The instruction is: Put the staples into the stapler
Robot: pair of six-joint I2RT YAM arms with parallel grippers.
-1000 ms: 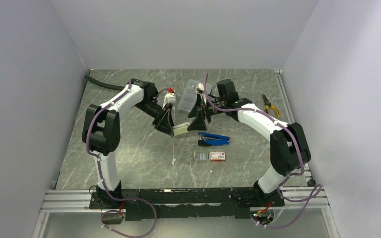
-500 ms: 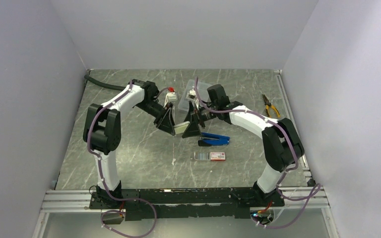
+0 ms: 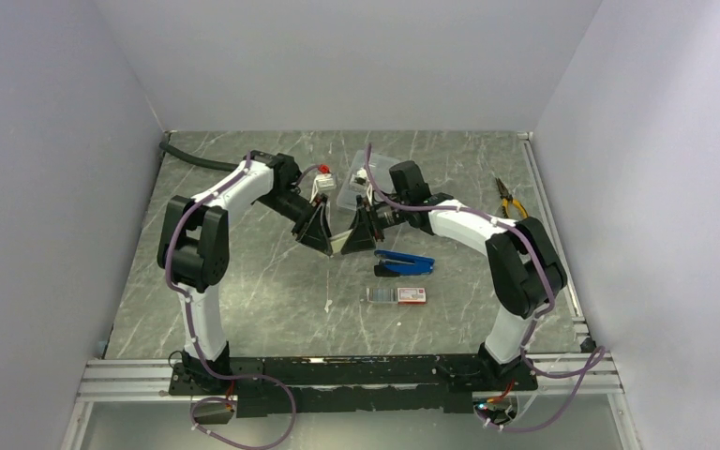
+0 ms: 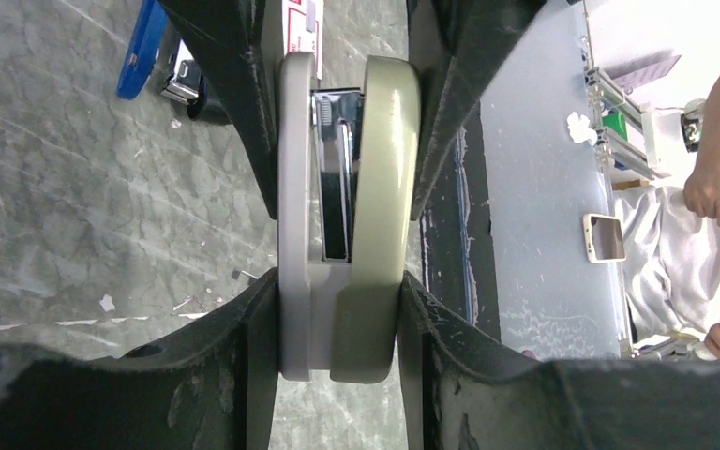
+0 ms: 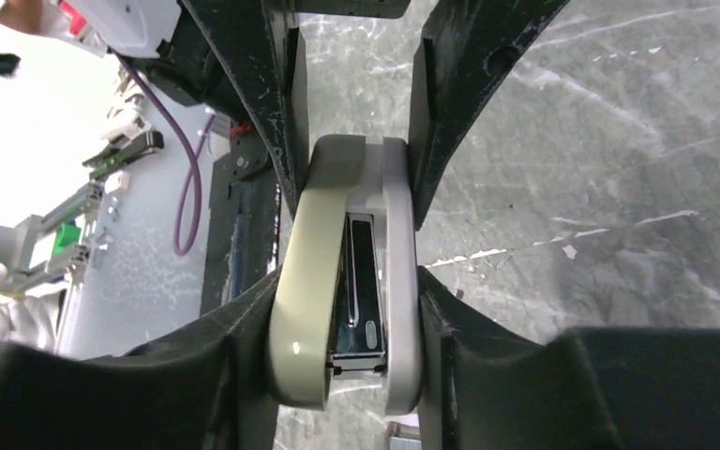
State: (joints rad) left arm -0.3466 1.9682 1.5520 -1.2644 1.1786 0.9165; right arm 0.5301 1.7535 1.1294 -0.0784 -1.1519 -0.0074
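Beige-and-grey stapler hangs raised, edge-on, slightly agape. The staples, boxed white with a red end, lie flat just front-right of it.

The stapler sits over the middle of the worktop, with the left tool on its left end and the right tool on its right end. Just right of it and nearer lies a second stapler; nearer again is the box of staples. Behind it is a parts case. Far to its right, by the worktop's edge, lie pliers.
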